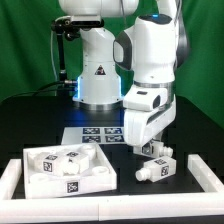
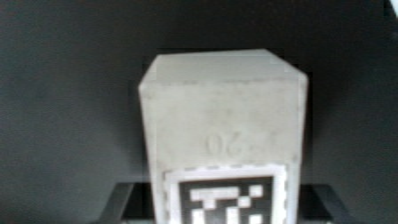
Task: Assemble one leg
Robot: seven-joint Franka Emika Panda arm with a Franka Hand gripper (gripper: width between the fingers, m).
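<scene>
Poised low over the near right of the black table (image 1: 25,120), with the claw (image 1: 150,152) astride the small stubby white plastic leg (image 1: 157,168) (image 2: 222,110) lying there; cannot tell whether clamped or merely flanking.

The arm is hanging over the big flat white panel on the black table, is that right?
Not quite: the arm hangs over a small white leg, not the panel, which lies apart toward the exterior view's left. The exterior view shows this. The table is black, as you said.
</scene>
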